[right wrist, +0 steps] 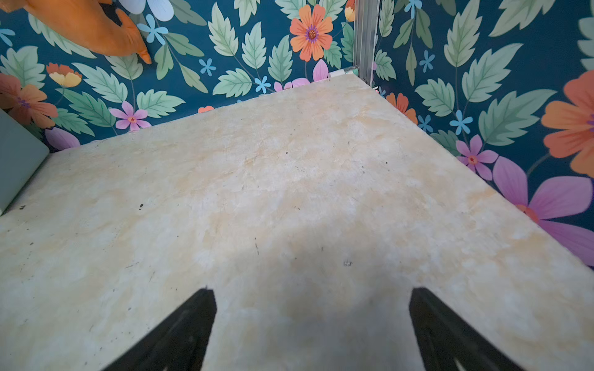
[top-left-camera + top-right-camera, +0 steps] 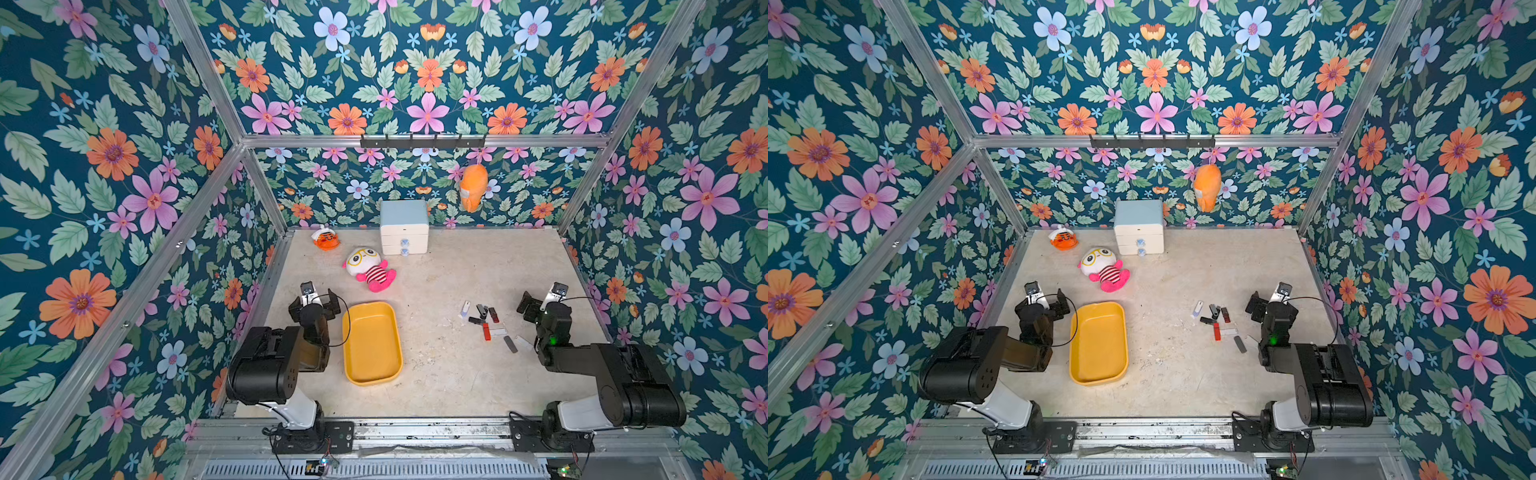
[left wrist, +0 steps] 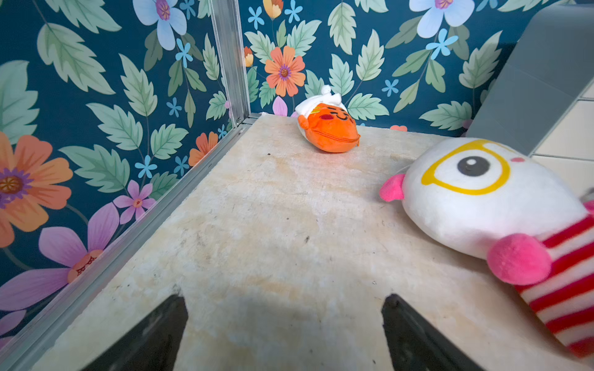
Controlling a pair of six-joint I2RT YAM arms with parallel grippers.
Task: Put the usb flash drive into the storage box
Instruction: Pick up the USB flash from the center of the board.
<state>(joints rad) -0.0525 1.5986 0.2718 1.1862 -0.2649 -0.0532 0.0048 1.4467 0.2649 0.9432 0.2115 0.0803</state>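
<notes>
Several usb flash drives (image 2: 486, 321) (image 2: 1219, 323) lie scattered on the beige table, right of centre: white, black, red, silver and grey ones. The storage box (image 2: 372, 343) (image 2: 1098, 343), a shallow yellow tray, lies empty left of centre. My left gripper (image 2: 314, 300) (image 2: 1044, 305) hovers open just beyond the tray's far left corner. In the left wrist view its jaws stand wide with only bare table between them (image 3: 284, 298). My right gripper (image 2: 542, 301) (image 2: 1268, 303) is open to the right of the drives, with nothing between its fingers (image 1: 313, 292). Neither wrist view shows the drives or the tray.
A white two-drawer chest (image 2: 404, 228) (image 3: 546, 80) stands at the back wall. A white plush doll in red stripes (image 2: 370, 268) (image 3: 482, 199) lies in front of it. A small orange plush (image 2: 325, 239) (image 3: 329, 128) lies at back left. An orange toy (image 2: 473, 187) hangs from a hook rail.
</notes>
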